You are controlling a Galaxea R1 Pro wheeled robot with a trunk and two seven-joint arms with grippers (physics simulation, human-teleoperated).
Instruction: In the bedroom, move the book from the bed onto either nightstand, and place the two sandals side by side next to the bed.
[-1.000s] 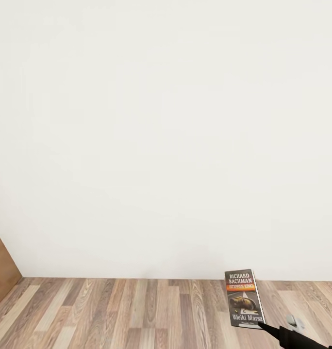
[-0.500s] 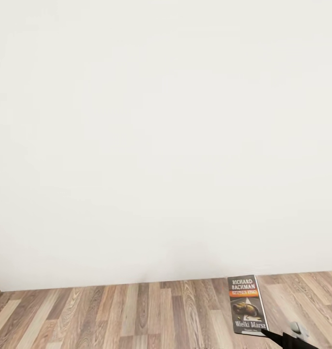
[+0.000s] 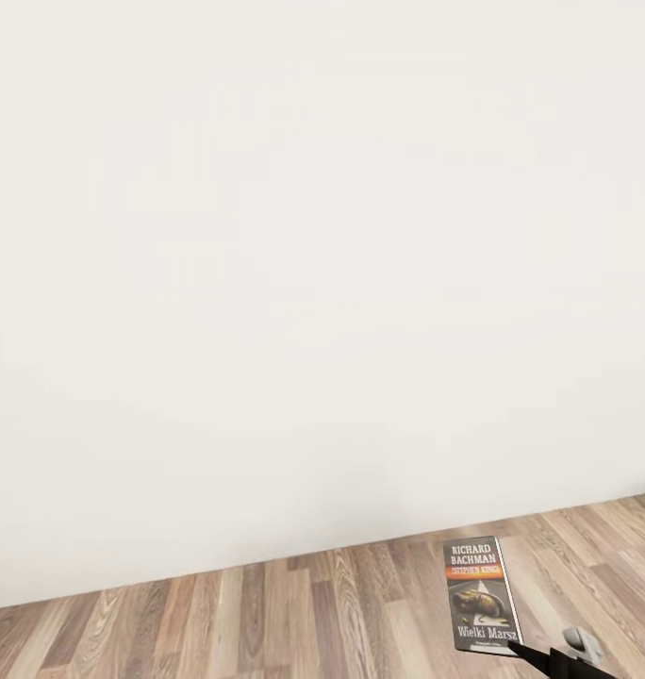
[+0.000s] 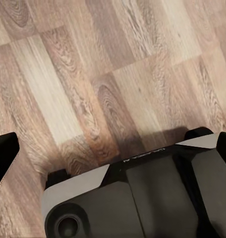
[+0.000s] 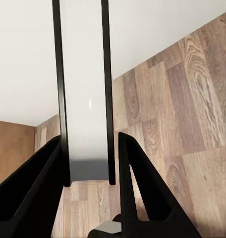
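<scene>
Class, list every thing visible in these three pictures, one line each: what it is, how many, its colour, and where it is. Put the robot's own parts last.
book: one, dark cover with white lettering and an orange strip, held upright at the head view's lower right; seen edge-on between the fingers in the right wrist view.
wall: one, white, ahead of the robot.
floor: one, wood planks in brown and tan, below the wall.
wooden panel: one, brown, where wall meets floor.
right gripper: one, black, shut on the book's lower end.
left gripper: two black fingers, open, above the floor.
robot base: grey and black, on the floor.
</scene>
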